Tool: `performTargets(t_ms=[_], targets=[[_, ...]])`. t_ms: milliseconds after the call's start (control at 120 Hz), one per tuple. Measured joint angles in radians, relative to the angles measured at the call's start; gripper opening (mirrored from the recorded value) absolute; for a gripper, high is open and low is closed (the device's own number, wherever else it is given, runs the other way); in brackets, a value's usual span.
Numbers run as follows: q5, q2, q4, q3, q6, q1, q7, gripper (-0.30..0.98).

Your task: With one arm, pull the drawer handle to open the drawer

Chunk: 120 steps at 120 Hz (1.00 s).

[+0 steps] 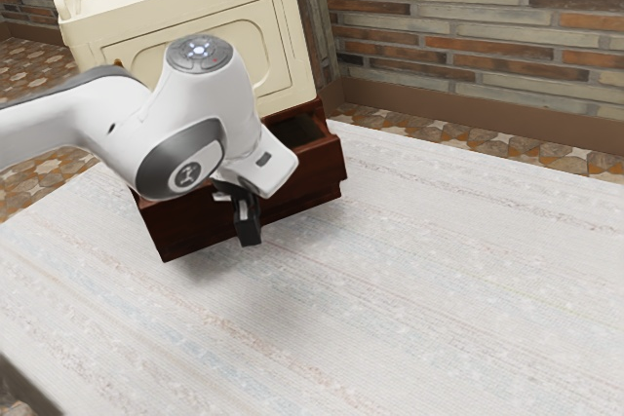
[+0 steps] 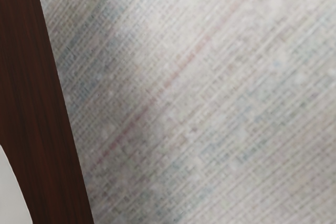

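One dark-red drawer [image 1: 310,180], mid-frame, standing out; one hand [image 1: 250,236] of mine, at its front, grip indeterminable; probable hazard: slipping loose, through a skewed pull.

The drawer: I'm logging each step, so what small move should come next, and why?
Probably a short, gentle pull straight away from the cream cabinet. The drawer stands open, its hollow showing behind its front, and the pincer hangs by that front. Gentle, because the arm hides any handle, so the grip can't be confirmed.
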Motion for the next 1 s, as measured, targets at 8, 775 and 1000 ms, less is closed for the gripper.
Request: performTargets(t_ms=[8, 775, 1000], targets=[[0.000, -0.001, -0.001, -0.001, 0.000, 0.000, -0.001, 0.69], [0.005, -0.117, -0.116, 0.007, 0.000, -0.104, -0.036, 0.67], [0.004, -0.127, -0.122, 0.006, -0.003, -0.109, -0.039, 0.67]])
